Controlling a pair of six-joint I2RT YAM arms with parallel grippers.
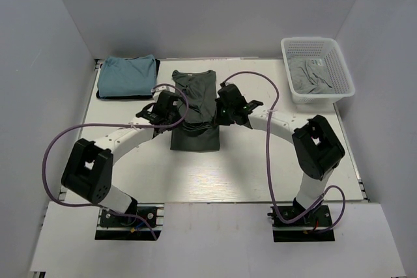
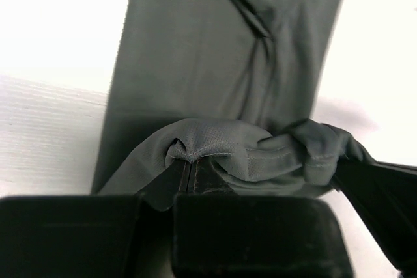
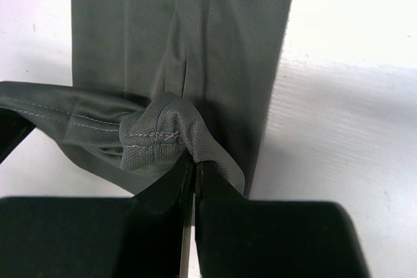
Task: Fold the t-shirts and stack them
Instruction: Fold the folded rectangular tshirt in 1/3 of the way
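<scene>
White walls stand around your white table [image 1: 260, 174]. Your dark grey-green t-shirt [image 1: 195, 92] lies in the middle of it, a long strip running away from the arms. Your left gripper [image 2: 189, 172] is closed tight on a bunch of that shirt at its left edge (look how the cloth puffs up over the jaws in the left wrist view). Your right gripper [image 3: 193, 167] is closed tight too. It pinches a bunch at the right edge, where a stitched hem shows. The cloth between the two grippers sags in a soft fold. A light teal-blue t-shirt [image 1: 128, 76] sits folded at the back left corner of the table. A white basket [image 1: 310, 40] stands at the back right. Pale grey t-shirts [image 1: 309, 75] lie crumpled inside it.
</scene>
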